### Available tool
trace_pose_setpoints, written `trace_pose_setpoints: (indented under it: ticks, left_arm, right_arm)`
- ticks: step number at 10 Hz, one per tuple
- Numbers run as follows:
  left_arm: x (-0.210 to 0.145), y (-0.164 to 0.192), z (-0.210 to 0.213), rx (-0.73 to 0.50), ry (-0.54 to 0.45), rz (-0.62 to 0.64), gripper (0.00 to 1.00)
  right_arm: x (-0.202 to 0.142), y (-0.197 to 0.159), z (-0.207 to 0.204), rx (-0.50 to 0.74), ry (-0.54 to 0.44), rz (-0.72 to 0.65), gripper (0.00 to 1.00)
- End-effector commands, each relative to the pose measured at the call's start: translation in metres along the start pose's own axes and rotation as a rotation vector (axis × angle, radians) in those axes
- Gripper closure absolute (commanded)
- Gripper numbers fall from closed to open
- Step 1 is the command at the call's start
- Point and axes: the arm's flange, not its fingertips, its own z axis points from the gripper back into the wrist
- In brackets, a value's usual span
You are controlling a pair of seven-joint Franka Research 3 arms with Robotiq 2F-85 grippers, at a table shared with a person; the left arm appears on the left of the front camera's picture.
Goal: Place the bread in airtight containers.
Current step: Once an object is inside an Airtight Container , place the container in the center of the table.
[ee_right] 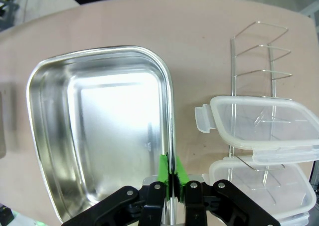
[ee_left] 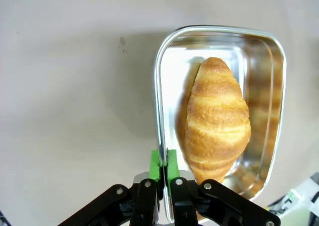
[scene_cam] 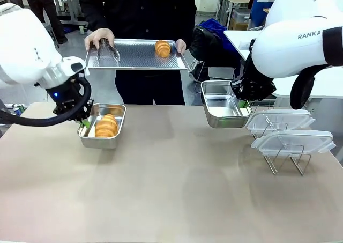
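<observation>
Rims are clamped by closed end effectors: the filled tub [ee_left: 158, 86] with one croissant [ee_left: 217, 121] is held low at the table [scene_cam: 171, 189] by the left end effector [ee_left: 163, 168], while the empty tub [ee_right: 99, 136] is raised by the right end effector [ee_right: 172, 173], likely for the second croissant [scene_cam: 163, 49] on the tray [scene_cam: 136, 55].

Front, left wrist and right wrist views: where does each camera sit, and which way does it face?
Front: fixed between the arms, facing across the table at the person holding a tray; both white arms show.
Left wrist: looks down along the left gripper, shut on the rim of the filled tub, croissant inside.
Right wrist: looks down along the right gripper, shut on the rim of the empty tub, beside the lids.
Shared: the front view shows both tubs too.
</observation>
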Motion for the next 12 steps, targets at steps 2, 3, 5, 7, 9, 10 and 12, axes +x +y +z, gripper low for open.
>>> trace_pose_setpoints:
  ticks: [2,3,5,7,9,10,12]
  left_arm:
    - [-0.013,0.002,-0.026,-0.015,-0.080,-0.022,0.93]
    - [-0.015,0.004,-0.035,-0.021,-0.069,-0.015,0.93]
    - [-0.019,0.007,-0.045,-0.060,-0.049,0.005,0.93]
    - [-0.021,0.010,-0.050,-0.094,-0.055,0.021,0.93]
    - [-0.025,0.014,-0.053,-0.114,-0.061,0.045,0.93]
    - [-0.026,0.014,-0.053,-0.121,-0.062,0.055,0.93]
    - [-0.026,0.013,-0.055,-0.108,-0.055,0.050,0.93]
  right_arm:
    - [0.003,0.001,0.005,0.008,-0.012,-0.011,1.00]
    - [0.003,0.001,0.005,0.008,-0.012,-0.011,1.00]
    - [0.003,0.001,0.005,0.008,-0.012,-0.011,1.00]
    - [0.003,0.001,0.005,0.008,-0.012,-0.011,1.00]
    - [0.003,0.001,0.005,0.008,-0.012,-0.011,1.00]
    - [0.003,0.001,0.005,0.008,-0.012,-0.011,1.00]
    - [0.003,0.001,0.005,0.008,-0.012,-0.011,1.00]
